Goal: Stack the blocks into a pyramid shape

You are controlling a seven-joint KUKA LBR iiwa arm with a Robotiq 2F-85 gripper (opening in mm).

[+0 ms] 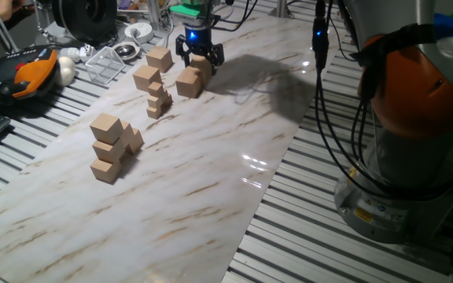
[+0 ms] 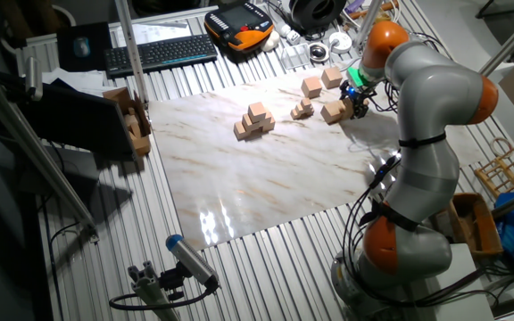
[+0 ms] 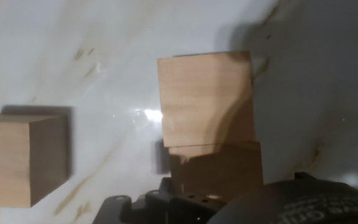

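A small pyramid pile (image 1: 112,148) of blocks already stands on the worktop (image 1: 211,165). More blocks (image 1: 152,69) wait near it. The end effector (image 1: 200,56) is down by two blocks (image 1: 190,79); I cannot tell if it holds one. A clear tray (image 1: 107,63) sits nearby.

Both fixed views are dim and slightly soft, with overhead light leaving white glare patches on the marble sheet (image 1: 211,157) at lower centre. The arm's broad shadow darkens the upper right. The hand view is sharper (its lower edge is black), with a bright glint at centre and shade at right.
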